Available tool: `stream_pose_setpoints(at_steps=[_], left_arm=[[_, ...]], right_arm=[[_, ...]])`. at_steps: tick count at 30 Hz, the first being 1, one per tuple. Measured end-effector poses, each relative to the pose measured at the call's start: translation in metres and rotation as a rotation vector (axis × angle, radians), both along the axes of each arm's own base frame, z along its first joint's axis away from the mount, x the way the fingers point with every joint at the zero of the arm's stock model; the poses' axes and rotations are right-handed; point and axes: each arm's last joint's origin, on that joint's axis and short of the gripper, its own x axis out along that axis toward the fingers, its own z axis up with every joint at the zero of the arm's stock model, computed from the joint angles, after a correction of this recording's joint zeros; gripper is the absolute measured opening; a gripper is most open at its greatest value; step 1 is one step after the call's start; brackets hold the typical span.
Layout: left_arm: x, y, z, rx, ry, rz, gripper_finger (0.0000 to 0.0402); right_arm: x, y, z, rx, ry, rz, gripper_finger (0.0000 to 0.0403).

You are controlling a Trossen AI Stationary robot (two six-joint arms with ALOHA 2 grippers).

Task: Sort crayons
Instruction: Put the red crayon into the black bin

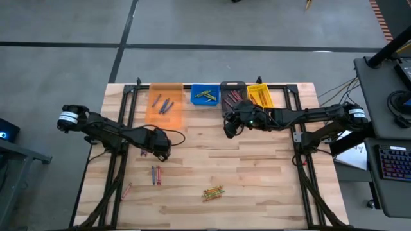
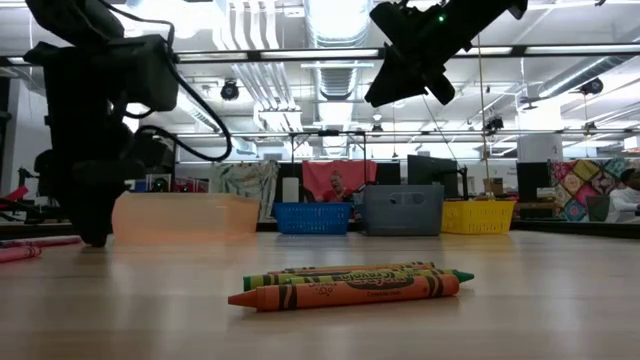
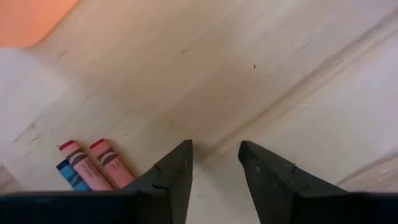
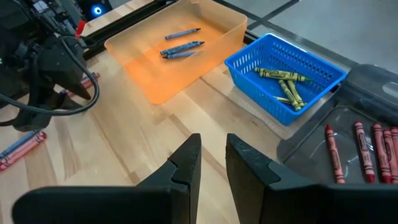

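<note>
High cam: overhead, straight down, covers the whole table (image 1: 257, 173) and both arms. Low cam: at tabletop level, faces the bin row; crayons (image 2: 350, 285) very near the lens, the same cluster near the table's front edge in the high view. Left wrist cam: pointed down, very close to the wood, sees a corner of the orange bin (image 3: 31, 18). Right wrist cam: higher, angled across the bins; shares orange bin and blue bin (image 4: 286, 74) with high and low.
</note>
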Motion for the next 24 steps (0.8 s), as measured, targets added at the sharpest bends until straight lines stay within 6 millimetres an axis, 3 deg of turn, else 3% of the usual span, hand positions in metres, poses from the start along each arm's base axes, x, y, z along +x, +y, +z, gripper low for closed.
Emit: stream_pose_setpoints(at_steps=[6, 12, 19, 24], left_arm=[[0.008, -0.002, 0.009, -0.036, -0.022, -0.024, 0.0097], [-0.005, -0.002, 0.021, 0.050, 0.134, 0.055, 0.0106], [-0.018, 0.000, 0.006, 0.068, 0.175, 0.081, 0.0144], [-0.022, 0.001, -0.001, 0.081, 0.163, 0.096, 0.0150]], right_arm=[[0.000, 0.000, 0.000, -0.002, 0.001, 0.001, 0.0064], [0.000, 0.000, 0.000, -0.002, 0.001, 0.001, 0.0064], [0.000, 0.000, 0.000, -0.003, 0.002, 0.002, 0.0063], [0.000, 0.000, 0.000, -0.002, 0.002, 0.002, 0.0063]])
